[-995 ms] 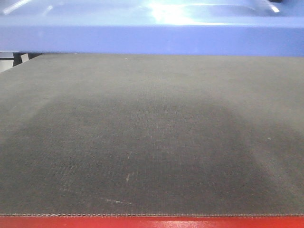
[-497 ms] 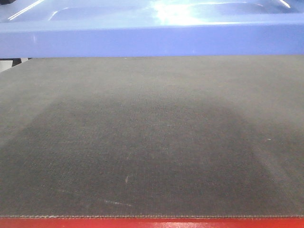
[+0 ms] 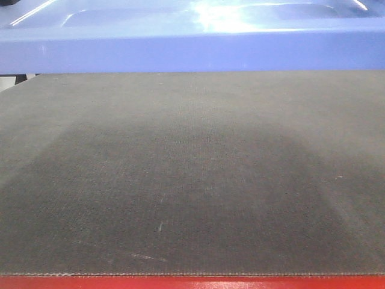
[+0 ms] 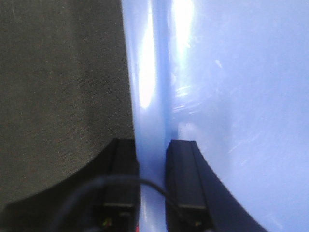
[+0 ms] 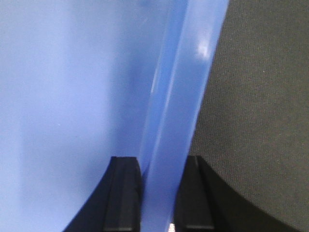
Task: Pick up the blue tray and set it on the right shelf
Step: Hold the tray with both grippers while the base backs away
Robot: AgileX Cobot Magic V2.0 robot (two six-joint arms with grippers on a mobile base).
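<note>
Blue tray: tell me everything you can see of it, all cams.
The blue tray is light periwinkle, glossy plastic with glare and fine scratches. A flared rim and shallow sloping walls show; its long edge spans the top of the front view, roughly level, with the dark grey woven mat below it in the picture. The left gripper and right gripper each straddle the rim, one finger inside, one outside, pressed to it. Whether its base touches the mat cannot be told.
</note>
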